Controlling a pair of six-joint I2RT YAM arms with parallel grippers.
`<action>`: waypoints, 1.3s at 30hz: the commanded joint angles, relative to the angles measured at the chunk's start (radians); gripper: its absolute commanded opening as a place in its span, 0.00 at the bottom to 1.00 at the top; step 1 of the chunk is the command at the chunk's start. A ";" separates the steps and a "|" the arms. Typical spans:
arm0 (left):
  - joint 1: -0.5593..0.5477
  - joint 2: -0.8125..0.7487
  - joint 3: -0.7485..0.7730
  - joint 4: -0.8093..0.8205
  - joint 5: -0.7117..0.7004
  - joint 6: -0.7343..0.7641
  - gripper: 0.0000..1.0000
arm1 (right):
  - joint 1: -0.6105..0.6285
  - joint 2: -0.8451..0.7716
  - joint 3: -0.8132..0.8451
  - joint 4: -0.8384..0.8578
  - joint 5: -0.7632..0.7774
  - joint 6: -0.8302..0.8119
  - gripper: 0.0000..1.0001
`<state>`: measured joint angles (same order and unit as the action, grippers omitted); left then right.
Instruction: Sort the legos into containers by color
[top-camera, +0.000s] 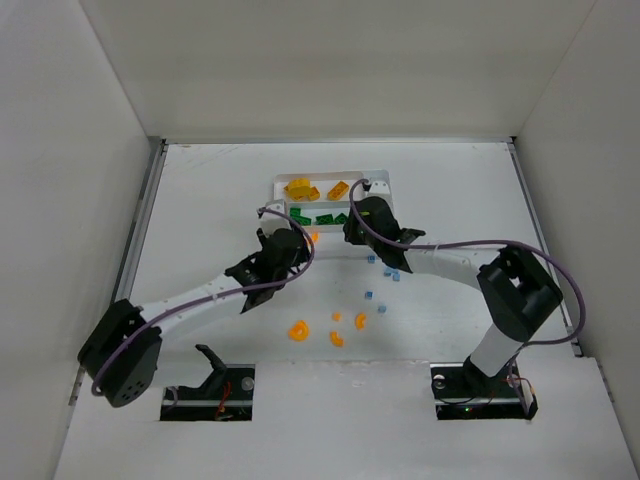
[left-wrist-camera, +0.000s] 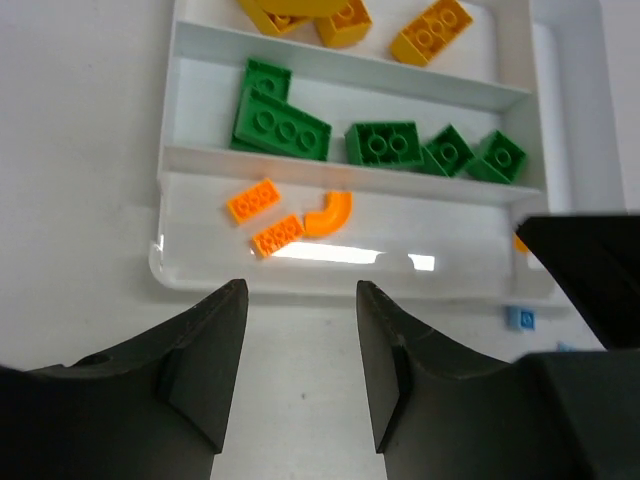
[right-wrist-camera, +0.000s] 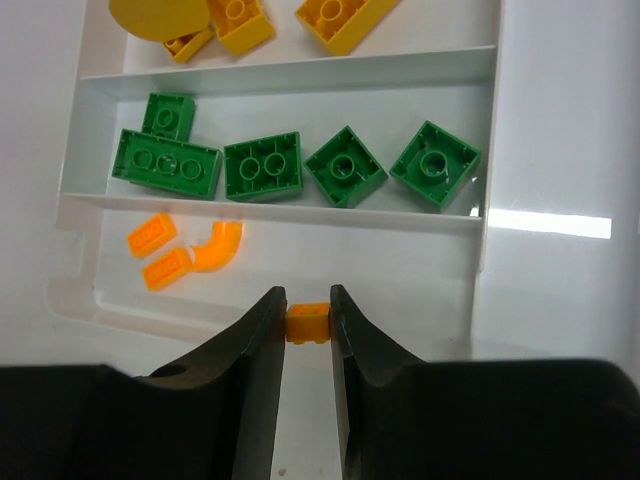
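The white tray (top-camera: 383, 180) holds yellow legos (top-camera: 301, 187) in its far slot, green legos (top-camera: 325, 217) in the middle slot, and two orange bricks (left-wrist-camera: 265, 215) with an orange curved bit (left-wrist-camera: 328, 214) in the near slot. My right gripper (right-wrist-camera: 308, 298) is shut on a small orange brick (right-wrist-camera: 309, 324) over the near slot's front edge. My left gripper (left-wrist-camera: 300, 295) is open with nothing between its fingers, over bare table just in front of the tray. Orange curved bits (top-camera: 298, 329) and pale blue pieces (top-camera: 390, 272) lie loose on the table.
The tray's narrow side slot (right-wrist-camera: 545, 150) runs along its right end. The right arm's dark body (left-wrist-camera: 590, 270) shows at the right of the left wrist view. White walls close in the table on three sides. Both arm bases (top-camera: 210, 390) sit at the near edge.
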<state>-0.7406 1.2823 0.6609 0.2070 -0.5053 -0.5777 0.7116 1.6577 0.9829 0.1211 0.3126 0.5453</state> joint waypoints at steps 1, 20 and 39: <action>-0.085 -0.109 -0.059 -0.101 -0.036 -0.025 0.46 | -0.005 0.042 0.053 0.038 -0.018 -0.031 0.30; -0.581 -0.187 -0.187 -0.515 -0.082 -0.278 0.63 | 0.021 0.014 0.011 0.063 -0.004 -0.031 0.59; -0.590 -0.052 -0.215 -0.442 -0.128 -0.295 0.30 | 0.091 -0.062 -0.112 0.117 0.006 -0.002 0.57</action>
<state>-1.3392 1.2156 0.4648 -0.2264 -0.5961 -0.8059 0.7868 1.6295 0.8810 0.1730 0.3058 0.5293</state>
